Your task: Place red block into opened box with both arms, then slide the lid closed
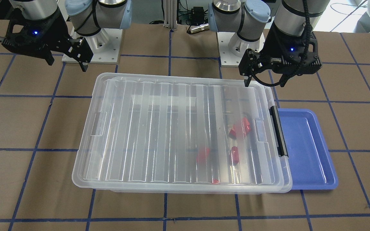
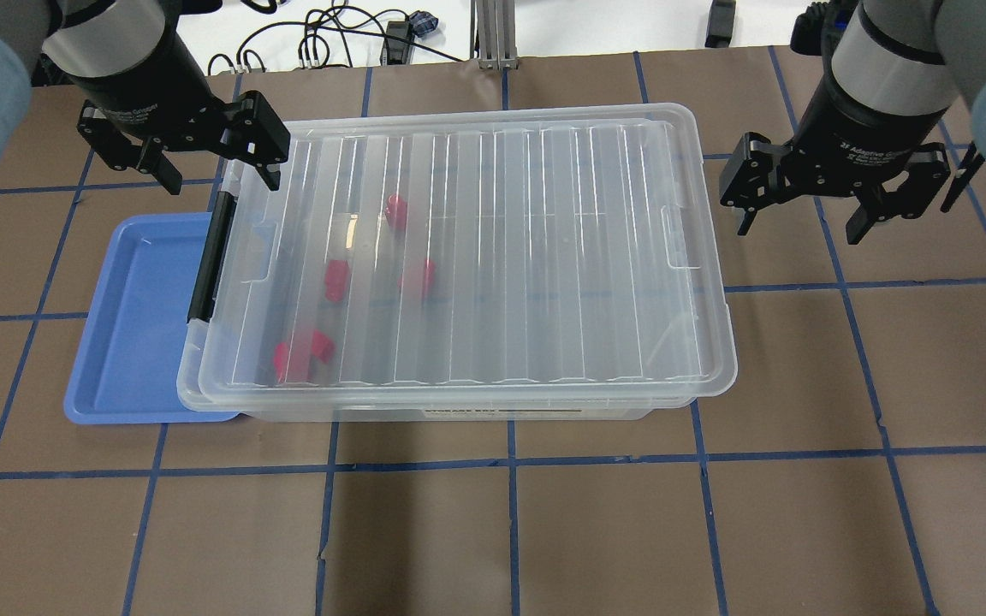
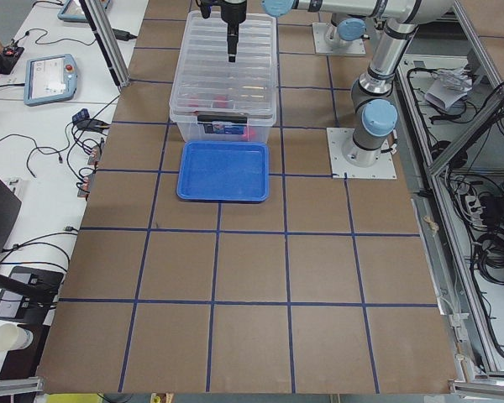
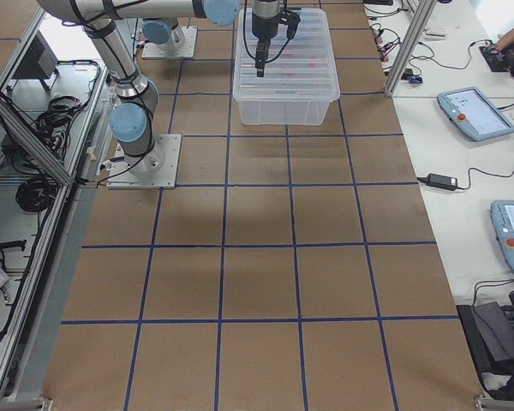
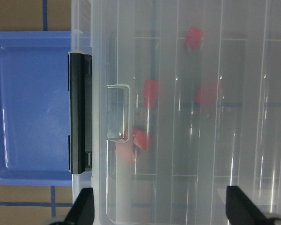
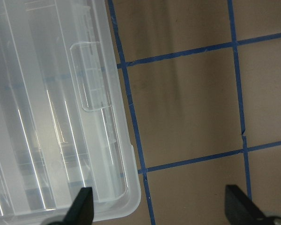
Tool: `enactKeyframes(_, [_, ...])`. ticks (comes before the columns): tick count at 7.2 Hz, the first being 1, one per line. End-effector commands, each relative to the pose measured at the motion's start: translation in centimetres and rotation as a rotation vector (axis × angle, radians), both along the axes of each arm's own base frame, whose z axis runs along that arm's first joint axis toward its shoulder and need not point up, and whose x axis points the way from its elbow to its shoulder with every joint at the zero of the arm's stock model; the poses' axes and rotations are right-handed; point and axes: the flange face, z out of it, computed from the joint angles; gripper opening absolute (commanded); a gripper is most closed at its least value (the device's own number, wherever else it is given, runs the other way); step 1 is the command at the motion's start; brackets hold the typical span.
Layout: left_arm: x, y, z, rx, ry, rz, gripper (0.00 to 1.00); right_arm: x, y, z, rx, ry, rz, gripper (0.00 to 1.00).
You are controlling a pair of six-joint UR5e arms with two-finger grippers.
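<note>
brown gridded desk (image 2: pixel 544 530), clear lid (image 2: pixel 501 257) lies over the box (image 2: pixel 459 412), red blocks (image 2: pixel 335 278) underneath. left gripper (image 2: pixel 224 185) and right gripper (image 2: pixel 798 233) hang open, empty, one per short end. lid looks light, slick, flexy; best nudged at its end rims.

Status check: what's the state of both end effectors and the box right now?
Left end effector open, empty, near latch. Right end effector open, empty, off box's opposite end. Lid covers box, red blocks inside. Nothing blocking.
</note>
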Motion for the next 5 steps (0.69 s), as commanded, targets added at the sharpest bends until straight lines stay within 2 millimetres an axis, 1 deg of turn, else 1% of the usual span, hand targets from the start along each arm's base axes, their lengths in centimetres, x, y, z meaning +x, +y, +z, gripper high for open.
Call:
enactKeyframes(1, [0.07, -0.03, 0.24, -0.001, -0.007, -0.008, 1.00, -0.01, -0.11, 0.55, -0.012, -0.002, -0.001, 1.00])
enactKeyframes(2, [0.07, -0.16, 0.09, 0.002, 0.000, -0.007, 1.00, -0.12, -0.14, 0.26, -0.006, 0.002, -0.004, 1.00])
enactKeyframes(5, [0.06, -0.18, 0.10, 0.001, 0.002, -0.007, 1.00, -0.07, -0.04, 0.24, -0.005, 0.004, -0.011, 1.00])
